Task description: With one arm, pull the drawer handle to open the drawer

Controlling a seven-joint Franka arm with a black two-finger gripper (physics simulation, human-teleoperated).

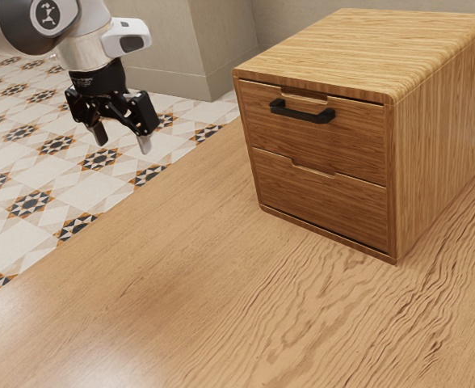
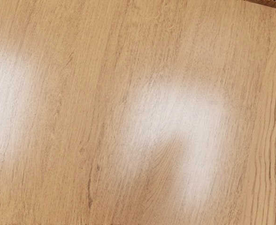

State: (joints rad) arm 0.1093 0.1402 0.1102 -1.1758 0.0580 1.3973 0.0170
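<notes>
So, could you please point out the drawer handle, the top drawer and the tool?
drawer handle (image 1: 302, 112): exterior view, middle of the black bar.
top drawer (image 1: 326, 144): exterior view, front panel below the handle.
tool (image 1: 123, 142): exterior view, midway between its open fingertips.

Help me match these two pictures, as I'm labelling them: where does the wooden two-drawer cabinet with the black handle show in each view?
Exterior view: the wooden two-drawer cabinet stands at the exterior view's right, apart from the open black gripper at the upper left.
Wrist view: a thin dark wooden strip at the frame's edge is probably its base.
Shared landmark: the glossy light-wood tabletop with wavy grain.
</notes>
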